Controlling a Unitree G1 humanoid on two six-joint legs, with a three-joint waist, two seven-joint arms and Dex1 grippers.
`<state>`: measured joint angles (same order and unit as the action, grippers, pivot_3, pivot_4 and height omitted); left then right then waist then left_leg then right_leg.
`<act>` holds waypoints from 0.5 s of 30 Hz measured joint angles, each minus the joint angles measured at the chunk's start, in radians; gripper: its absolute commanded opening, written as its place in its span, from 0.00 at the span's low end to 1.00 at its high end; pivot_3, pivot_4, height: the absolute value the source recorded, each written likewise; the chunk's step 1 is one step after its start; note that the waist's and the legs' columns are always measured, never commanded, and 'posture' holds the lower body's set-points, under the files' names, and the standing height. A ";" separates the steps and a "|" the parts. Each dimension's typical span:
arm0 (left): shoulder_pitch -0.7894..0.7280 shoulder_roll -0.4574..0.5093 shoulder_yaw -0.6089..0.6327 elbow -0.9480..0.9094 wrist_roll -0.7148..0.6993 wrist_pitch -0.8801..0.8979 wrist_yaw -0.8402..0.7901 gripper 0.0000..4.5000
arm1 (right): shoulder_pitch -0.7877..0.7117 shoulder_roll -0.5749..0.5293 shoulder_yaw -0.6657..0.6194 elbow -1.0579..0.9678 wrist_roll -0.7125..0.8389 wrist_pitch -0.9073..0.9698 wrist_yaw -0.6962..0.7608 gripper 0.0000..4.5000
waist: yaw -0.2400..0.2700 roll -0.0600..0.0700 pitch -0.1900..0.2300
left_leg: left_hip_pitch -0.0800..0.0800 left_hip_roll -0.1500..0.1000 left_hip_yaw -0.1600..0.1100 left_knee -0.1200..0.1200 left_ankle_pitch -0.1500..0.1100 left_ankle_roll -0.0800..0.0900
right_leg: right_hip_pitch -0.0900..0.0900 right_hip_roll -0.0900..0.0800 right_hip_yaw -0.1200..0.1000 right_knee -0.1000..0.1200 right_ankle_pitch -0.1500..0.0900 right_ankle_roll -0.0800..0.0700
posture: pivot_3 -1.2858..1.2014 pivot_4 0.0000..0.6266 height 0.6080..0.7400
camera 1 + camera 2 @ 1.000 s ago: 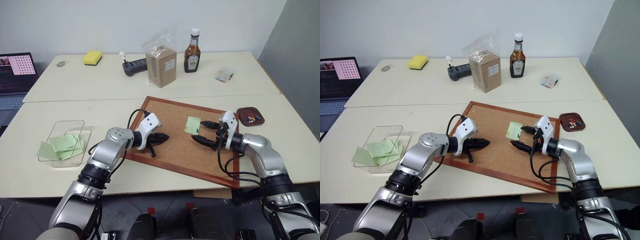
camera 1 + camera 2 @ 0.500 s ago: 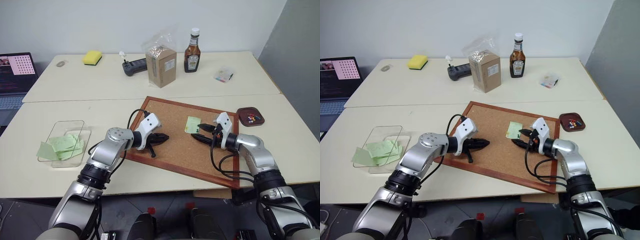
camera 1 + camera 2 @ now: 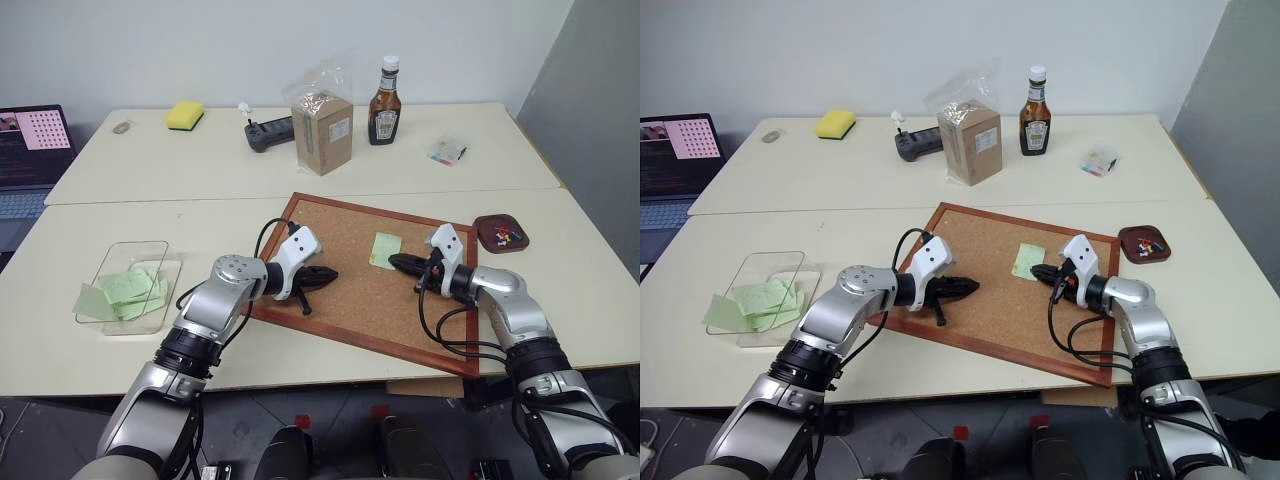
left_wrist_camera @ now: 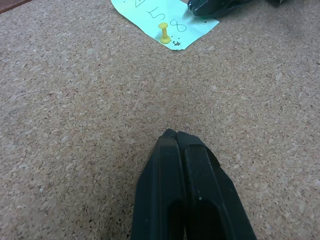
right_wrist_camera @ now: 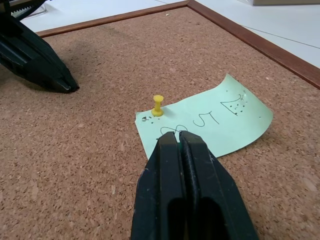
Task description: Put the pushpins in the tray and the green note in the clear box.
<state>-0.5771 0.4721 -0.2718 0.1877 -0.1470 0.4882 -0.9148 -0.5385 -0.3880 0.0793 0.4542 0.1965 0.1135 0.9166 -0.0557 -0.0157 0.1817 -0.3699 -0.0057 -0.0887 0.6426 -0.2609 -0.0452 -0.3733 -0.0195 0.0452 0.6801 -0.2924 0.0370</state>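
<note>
Cork pinboard with a red-brown wooden frame (image 3: pixel 345 262) lies tilted on the pale tabletop (image 3: pixel 150 180), roughly centre of the head view.

Small pale green paper note (image 5: pixel 210 122) sits on the cork toward 1 o'clock of the board's centre. Handwritten marks show on it. 1 yellow pushpin (image 5: pixel 158 105) stands upright through a corner of the note, pinning it to the cork.

Right tool (image 5: pixel 179 137): both black fingers pressed together, clenched, nothing between them. Tips rest at the note's near edge, just beside the pin, not on it.

Left tool (image 4: pixel 176 134): also clenched, empty, fingers touching along their length. It sits low over bare cork at about 9 o'clock of the board, well apart from the note.

Small dark reddish-brown tray (image 3: pixel 499 233) with rounded corners lies on the tabletop just off the board's 2 o'clock corner; a few coloured pushpins (image 3: pixel 505 236) lie inside.

Clear shallow plastic box (image 3: pixel 133 285) sits at 9 o'clock on the tabletop, well apart from the board. Several pale green slips (image 3: pixel 125 290) lie in it, 1 overhanging its edge.
</note>
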 measured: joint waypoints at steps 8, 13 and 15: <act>0.003 0.002 -0.002 0.001 0.005 0.000 0.006 0.00 | 0.004 0.006 -0.029 -0.065 0.065 0.029 0.024 0.00 | -0.001 0.000 0.000 | 0.000 0.000 0.000 0.000 0.000 0.000 | 0.000 0.000 0.000 0.000 0.000 0.000 | 0.52 0.24 1.00; 0.003 0.002 -0.006 -0.002 0.008 0.000 0.009 0.00 | 0.005 0.000 -0.063 -0.169 0.118 0.089 0.016 0.00 | 0.000 0.000 0.000 | 0.000 0.000 -0.002 0.000 0.000 0.000 | 0.000 0.000 0.000 0.000 0.000 0.000 | 0.52 0.24 1.00; 0.003 0.002 -0.006 -0.002 0.009 0.000 0.009 0.00 | 0.007 -0.002 -0.081 -0.178 0.138 0.118 0.002 0.00 | 0.000 0.000 0.000 | 0.000 0.000 -0.002 0.000 0.000 0.000 | 0.000 0.000 0.000 0.000 0.000 0.000 | 0.52 0.24 1.00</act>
<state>-0.5737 0.4741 -0.2777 0.1859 -0.1376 0.4884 -0.9055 -0.5319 -0.3903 -0.0013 0.2763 0.3349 0.2315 0.9182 -0.0559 -0.0155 0.1819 -0.3699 -0.0056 -0.0903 0.6425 -0.2609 -0.0453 -0.3732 -0.0196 0.0449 0.6800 -0.2924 0.0370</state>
